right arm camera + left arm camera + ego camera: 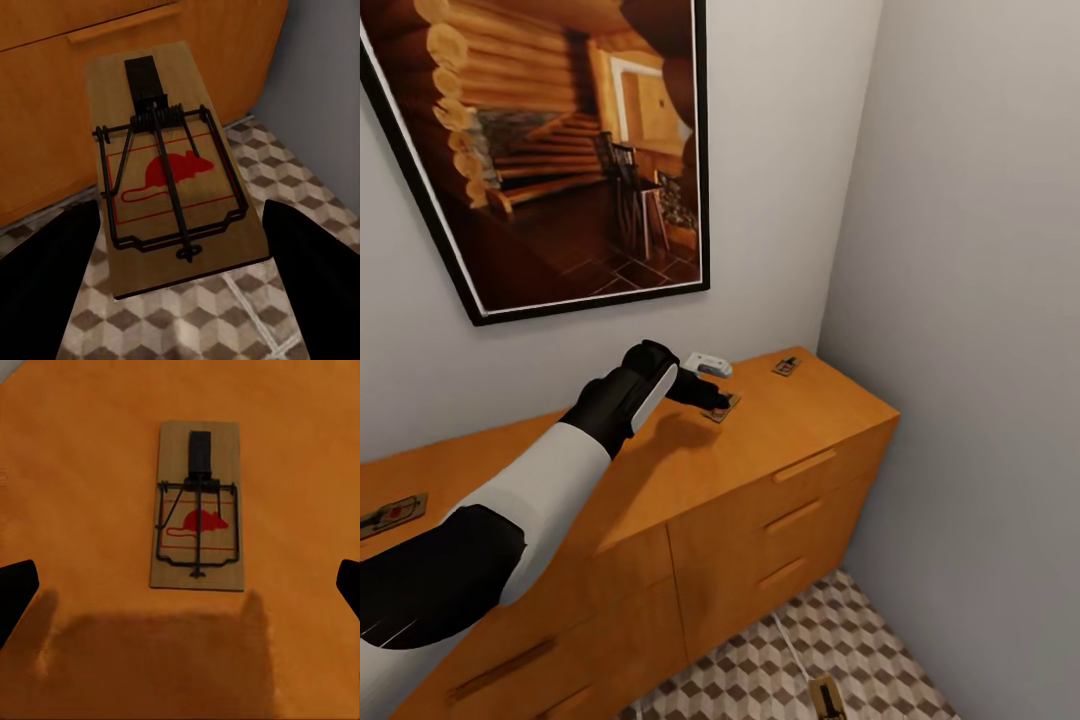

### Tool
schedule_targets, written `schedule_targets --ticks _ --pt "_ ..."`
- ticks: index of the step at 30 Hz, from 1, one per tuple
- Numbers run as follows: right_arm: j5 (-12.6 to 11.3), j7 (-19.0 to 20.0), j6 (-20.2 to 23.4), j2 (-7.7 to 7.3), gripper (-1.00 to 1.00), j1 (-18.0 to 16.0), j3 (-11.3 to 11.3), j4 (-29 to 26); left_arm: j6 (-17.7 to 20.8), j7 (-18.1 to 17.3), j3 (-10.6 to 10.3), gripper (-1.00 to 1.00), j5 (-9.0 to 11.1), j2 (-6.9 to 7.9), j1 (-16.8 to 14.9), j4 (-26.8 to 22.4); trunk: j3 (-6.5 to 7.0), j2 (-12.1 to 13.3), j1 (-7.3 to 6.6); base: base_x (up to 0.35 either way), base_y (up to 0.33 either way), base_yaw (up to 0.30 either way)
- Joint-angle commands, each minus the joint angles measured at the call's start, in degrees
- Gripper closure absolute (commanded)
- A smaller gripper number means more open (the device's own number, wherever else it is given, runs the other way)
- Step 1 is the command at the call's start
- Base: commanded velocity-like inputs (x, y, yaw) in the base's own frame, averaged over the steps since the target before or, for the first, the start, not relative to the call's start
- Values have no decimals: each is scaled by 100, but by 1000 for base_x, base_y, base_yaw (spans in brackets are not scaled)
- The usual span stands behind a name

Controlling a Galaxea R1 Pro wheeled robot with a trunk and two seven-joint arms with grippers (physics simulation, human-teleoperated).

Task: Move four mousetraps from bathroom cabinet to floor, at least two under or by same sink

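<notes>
our left gripper (180,592) hangs wide open; just ahead of its fingers lies a flat brown wooden mousetrap (196,506), light and stiff; we'd pinch its long edges.

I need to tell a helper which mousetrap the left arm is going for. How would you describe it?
Find the orange-brown cabinet below the framed picture. Three mousetraps lie on its top; the targeted mousetrap is the middle one, with the left claw above it.

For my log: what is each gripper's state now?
Left gripper: open, over a mousetrap on the cabinet.
Right gripper: holding a trap between its fingers.
</notes>
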Motion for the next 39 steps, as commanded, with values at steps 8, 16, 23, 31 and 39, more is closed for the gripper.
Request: schedule_targets --ticks 8,16,23,31,39 --pt "-7 -49 -6 2 100 -4 48 1 21 -11 -23 -100 11 2 -5 30 -5 -3 2 103 0 0" --pt "-7 -46 -7 2 100 -4 49 1 20 -12 -147 -100 14 2 -5 48 -5 -3 2 41 0 0" --pt "-6 -45 -5 2 100 -4 49 1 27 -6 -622 -100 14 2 -5 58 -5 -3 2 47 0 0" --pt "-6 -45 -8 5 100 -4 52 0 28 -4 -828 -100 15 0 -5 81 -5 -3 2 3 0 0" --pt "-7 -45 -9 6 100 -4 53 0 28 -11 -871 -100 15 -10 -5 169 -5 -3 2 0 0 0"
